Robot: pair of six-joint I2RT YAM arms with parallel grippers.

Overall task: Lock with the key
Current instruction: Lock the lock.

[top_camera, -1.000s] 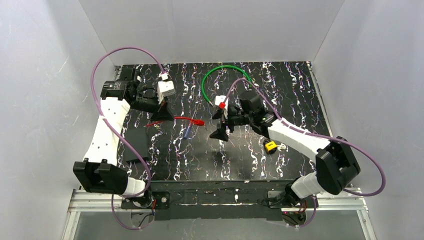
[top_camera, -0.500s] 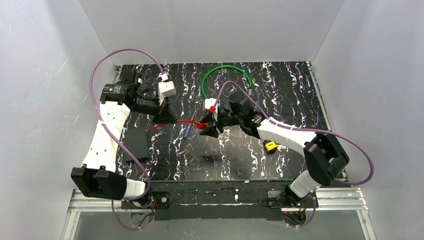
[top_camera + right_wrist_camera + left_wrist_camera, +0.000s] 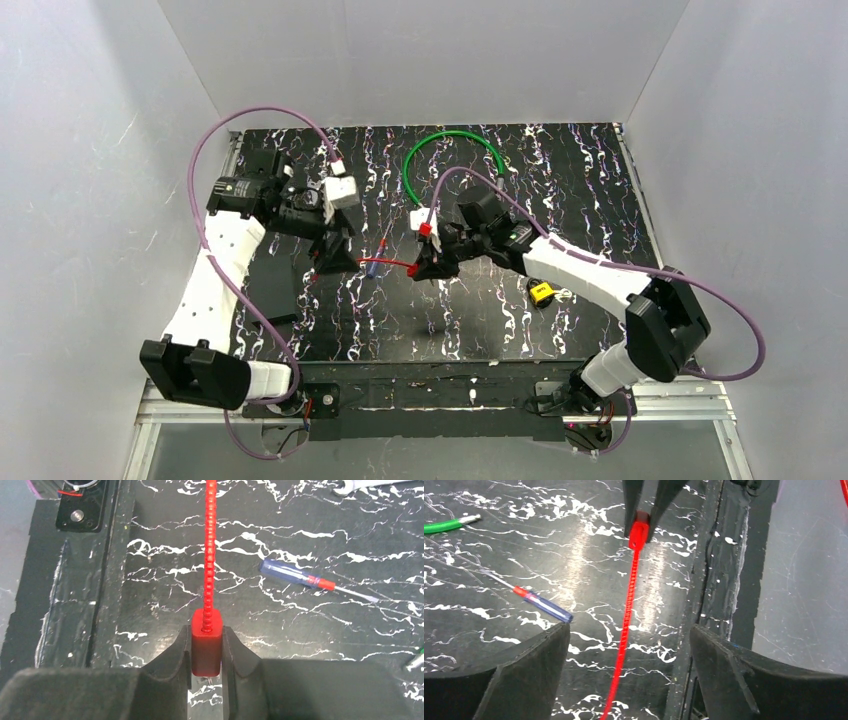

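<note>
The lock [image 3: 541,292], a small yellow padlock, lies on the black mat under my right forearm, with the tiny silvery key [image 3: 563,294] at its right side. Neither gripper is near them. My right gripper [image 3: 206,632] is shut on the red block end [image 3: 206,652] of a red beaded strap [image 3: 210,545]; it also shows in the top view [image 3: 428,265]. The strap [image 3: 624,630] runs between the fingers of my open left gripper [image 3: 629,630] without touching them. In the top view the left gripper [image 3: 330,255] stands at the strap's left end.
A blue-handled screwdriver [image 3: 372,265] lies just beside the strap [image 3: 541,605]. A green cable [image 3: 450,150] curves across the back of the mat. A silver spanner [image 3: 370,484] shows at the top right of the right wrist view. White walls enclose the mat on three sides.
My right gripper moved left and shut on the strap's red block. My left gripper opened and let go of the strap, shifting slightly toward the near side.
</note>
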